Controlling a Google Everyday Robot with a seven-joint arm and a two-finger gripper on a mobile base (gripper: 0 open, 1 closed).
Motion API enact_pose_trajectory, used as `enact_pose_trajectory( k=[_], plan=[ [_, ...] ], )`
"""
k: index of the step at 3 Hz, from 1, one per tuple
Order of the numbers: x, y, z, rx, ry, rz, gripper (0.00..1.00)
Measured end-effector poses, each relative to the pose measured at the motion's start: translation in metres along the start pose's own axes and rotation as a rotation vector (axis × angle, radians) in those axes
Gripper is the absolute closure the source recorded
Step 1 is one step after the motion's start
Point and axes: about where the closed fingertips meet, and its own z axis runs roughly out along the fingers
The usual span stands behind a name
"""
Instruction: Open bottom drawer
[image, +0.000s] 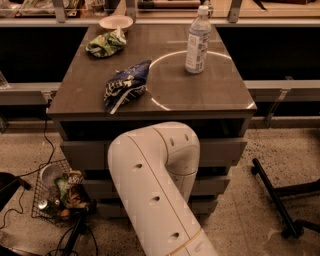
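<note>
Arm (152, 190) blocks ctr of 3 drawers; bottom drawer (214, 206) barely seen; end effector hidden behind (state unknown); basket (52, 192) nearby.

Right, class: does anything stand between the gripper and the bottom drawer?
That cannot be told: the gripper is hidden behind the robot's own white arm, which covers the middle of the bottom drawer. On the floor, the wire basket sits left of the drawer front, not before it.

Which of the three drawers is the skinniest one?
The bottom drawer, the lowest one. The middle drawer and top drawer above it are taller and wider. The gripper is hidden behind the white arm.
</note>
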Motion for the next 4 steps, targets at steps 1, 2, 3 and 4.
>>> enact_pose_trajectory(
  k=[1, 2, 3, 4],
  plan=[
    [-0.001, 0.000, 0.006, 0.019, -0.007, 0.012, 0.00],
    [-0.005, 0.006, 0.017, 0.020, -0.009, 0.019, 0.00],
    [-0.007, 0.012, 0.038, 0.042, 0.007, 0.051, 0.00],
    [-0.011, 0.012, 0.056, 0.056, 0.009, 0.071, 0.00]
  ],
)
